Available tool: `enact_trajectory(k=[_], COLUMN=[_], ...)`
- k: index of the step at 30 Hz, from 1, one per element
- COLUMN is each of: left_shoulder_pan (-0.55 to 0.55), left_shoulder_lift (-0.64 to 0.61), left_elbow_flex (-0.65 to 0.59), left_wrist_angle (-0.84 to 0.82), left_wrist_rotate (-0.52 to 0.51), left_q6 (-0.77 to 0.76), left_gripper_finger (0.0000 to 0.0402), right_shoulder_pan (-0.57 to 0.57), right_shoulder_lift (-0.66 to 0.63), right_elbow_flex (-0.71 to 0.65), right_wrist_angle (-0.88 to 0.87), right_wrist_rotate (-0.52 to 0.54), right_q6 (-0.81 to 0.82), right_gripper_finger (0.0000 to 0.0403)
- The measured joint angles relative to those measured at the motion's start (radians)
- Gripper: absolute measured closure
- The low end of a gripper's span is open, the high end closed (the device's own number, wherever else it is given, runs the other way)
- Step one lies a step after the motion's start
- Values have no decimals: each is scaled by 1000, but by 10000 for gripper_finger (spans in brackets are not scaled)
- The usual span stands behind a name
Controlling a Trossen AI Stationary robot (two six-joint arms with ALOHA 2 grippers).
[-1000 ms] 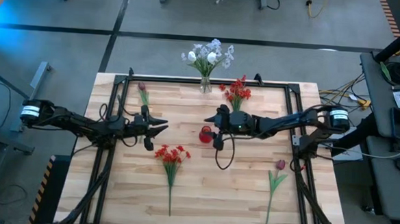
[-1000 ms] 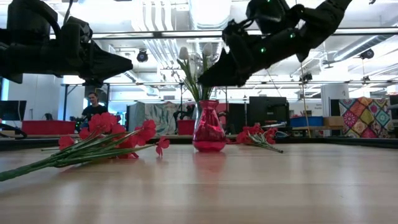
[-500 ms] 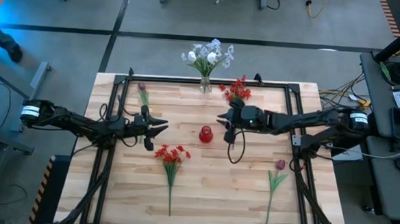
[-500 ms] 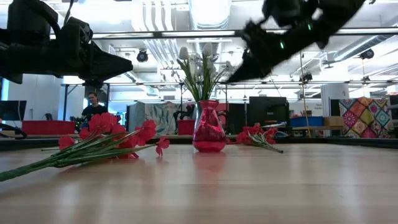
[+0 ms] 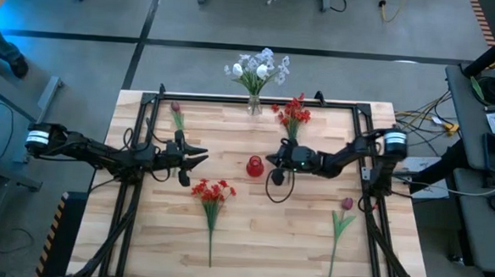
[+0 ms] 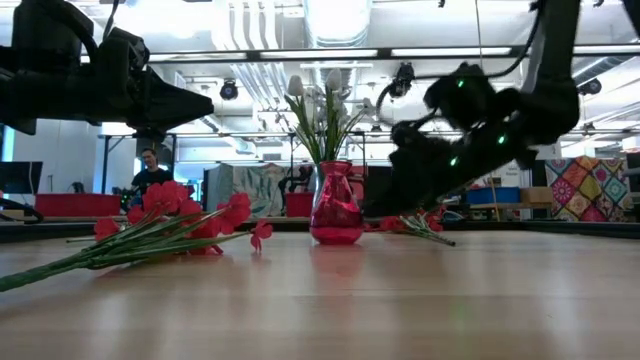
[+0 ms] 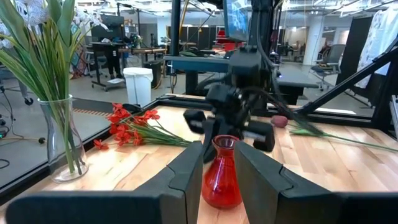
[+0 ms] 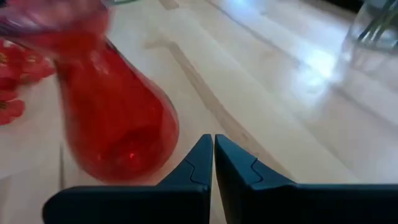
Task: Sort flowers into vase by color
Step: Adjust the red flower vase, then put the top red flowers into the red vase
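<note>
You see a clear vase [image 5: 254, 105] at the far edge of the surface [image 5: 310, 235] with white and pale-blue flowers [image 5: 258, 69] in it. The red vase [image 5: 254, 165] at the middle is empty. Your right claw [image 5: 273, 159] is low just beside the red vase, fingers [image 8: 231, 165] closed together, holding nothing. Red flowers [image 5: 292, 113] lie beyond it, a tulip [image 5: 342, 213] lies nearer you. Your left claw [image 5: 201, 155] waits, slightly open and empty, above other red flowers [image 5: 211, 193]; a tulip bud [image 5: 177, 114] lies far left

Robotics lab, exposed ceiling ducts [image 6: 270, 35], workbenches [image 7: 205, 62]
</note>
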Motion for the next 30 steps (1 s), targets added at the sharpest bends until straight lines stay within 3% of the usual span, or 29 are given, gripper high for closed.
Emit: enact_trajectory(k=[8,17,21,23,27,30], left_shoulder_pan=[0,0,0,0,0,0], left_shoulder_lift=[1,1,1,1,1,1], left_elbow_flex=[0,0,0,0,0,0], left_wrist_angle=[0,-1,-1,-1,-1,0], left_wrist_rotate=[0,0,0,0,0,0], left_q6=[0,0,0,0,0,0], left_gripper_finger=[323,323,323,323,323,323], right_shoulder_pan=[35,78,63,50,26,-22], right_shoulder_lift=[132,63,-79,-173,-342,-418], right_elbow_flex=[93,114,114,114,114,114], right_wrist_angle=[3,-64,-280,-428,-753,-917], right_wrist_rotate=[-3,-10,8,69,296,311], right_q6=[33,42,83,110,154,261], right_gripper_finger=[394,390,383,372,334,293])
